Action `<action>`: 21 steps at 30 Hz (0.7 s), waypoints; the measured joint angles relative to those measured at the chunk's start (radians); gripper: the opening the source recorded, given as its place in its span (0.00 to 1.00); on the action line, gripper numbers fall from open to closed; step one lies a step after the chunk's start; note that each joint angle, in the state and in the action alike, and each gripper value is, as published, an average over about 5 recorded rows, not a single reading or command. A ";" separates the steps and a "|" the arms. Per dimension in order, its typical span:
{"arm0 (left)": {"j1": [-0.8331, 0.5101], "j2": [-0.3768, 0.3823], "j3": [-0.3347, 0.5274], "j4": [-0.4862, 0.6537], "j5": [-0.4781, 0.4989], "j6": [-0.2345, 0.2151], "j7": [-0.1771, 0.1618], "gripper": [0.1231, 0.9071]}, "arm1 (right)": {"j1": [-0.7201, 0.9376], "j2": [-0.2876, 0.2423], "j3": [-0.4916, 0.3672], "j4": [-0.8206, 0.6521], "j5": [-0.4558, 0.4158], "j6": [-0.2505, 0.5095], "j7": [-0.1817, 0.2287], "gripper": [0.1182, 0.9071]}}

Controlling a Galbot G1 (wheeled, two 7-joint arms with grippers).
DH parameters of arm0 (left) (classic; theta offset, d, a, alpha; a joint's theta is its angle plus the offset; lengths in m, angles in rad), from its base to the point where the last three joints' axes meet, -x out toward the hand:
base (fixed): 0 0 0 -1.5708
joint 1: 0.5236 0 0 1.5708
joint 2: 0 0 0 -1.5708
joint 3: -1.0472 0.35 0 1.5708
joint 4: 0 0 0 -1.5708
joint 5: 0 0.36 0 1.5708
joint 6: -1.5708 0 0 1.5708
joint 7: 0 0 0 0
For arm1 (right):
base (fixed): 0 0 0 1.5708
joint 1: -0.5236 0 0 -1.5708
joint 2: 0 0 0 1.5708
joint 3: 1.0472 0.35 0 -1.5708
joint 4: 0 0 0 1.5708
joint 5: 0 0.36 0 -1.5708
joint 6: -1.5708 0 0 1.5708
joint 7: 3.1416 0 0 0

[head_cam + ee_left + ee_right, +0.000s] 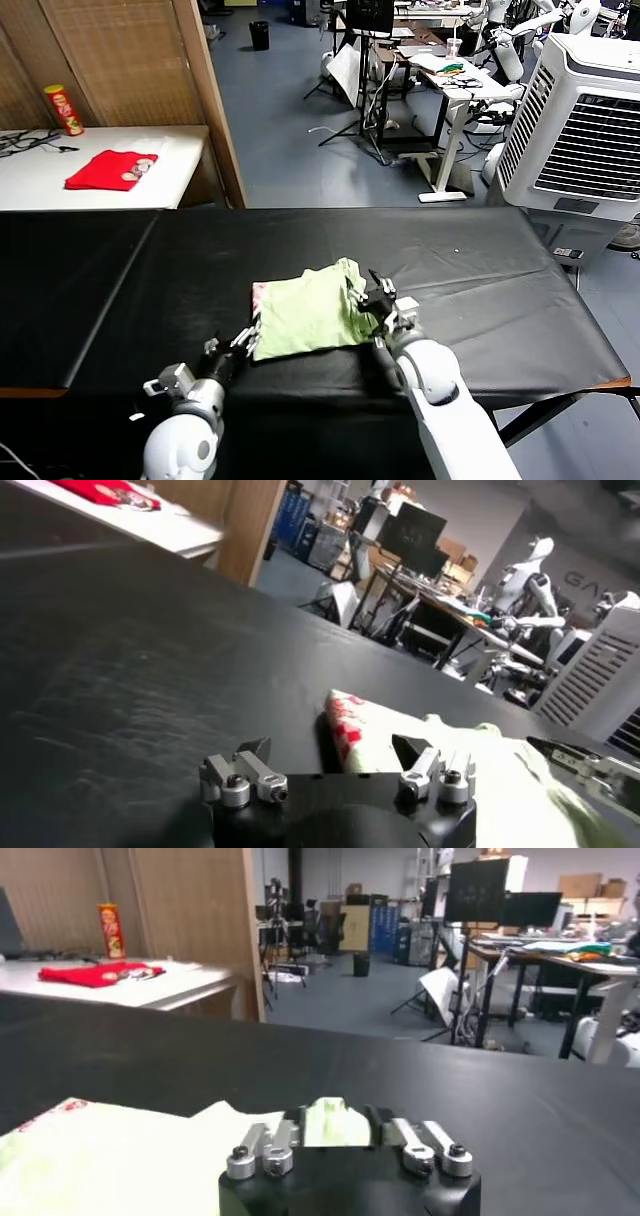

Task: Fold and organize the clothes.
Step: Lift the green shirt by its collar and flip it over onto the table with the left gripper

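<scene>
Left tool point(245, 338) spread, parked at the shirt's 8 o'clock corner | T-shirt point(308, 312) lies folded mid-desk point(500, 290), floral print point(345, 725) seen at its 9 o'clock edge | right tool point(375, 297) at 3 o'clock edge, spread, nothing pinched | folding judged mostly done; final tidying and placement left.

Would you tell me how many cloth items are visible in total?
2: the pale green folded T-shirt on the black table, and a bright red folded cloth on the white side table.
</scene>
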State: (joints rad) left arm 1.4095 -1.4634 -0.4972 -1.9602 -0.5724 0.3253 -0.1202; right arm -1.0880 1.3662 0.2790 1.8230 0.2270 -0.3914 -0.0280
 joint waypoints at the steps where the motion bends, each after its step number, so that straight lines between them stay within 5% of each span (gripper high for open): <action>1: -0.002 -0.003 0.001 0.004 -0.011 0.000 0.000 0.86 | -0.018 -0.006 0.006 0.025 0.005 -0.002 0.001 0.82; 9: -0.009 -0.026 0.005 0.014 -0.122 0.009 -0.003 0.83 | -0.089 -0.018 0.021 0.131 0.008 -0.002 0.012 0.86; 21: -0.029 -0.059 0.003 0.050 -0.137 0.011 -0.019 0.11 | -0.125 -0.021 0.031 0.179 0.006 0.000 0.020 0.86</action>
State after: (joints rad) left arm 1.3807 -1.5226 -0.4947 -1.9099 -0.7097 0.3361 -0.1389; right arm -1.2134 1.3454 0.3104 2.0016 0.2333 -0.3915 -0.0085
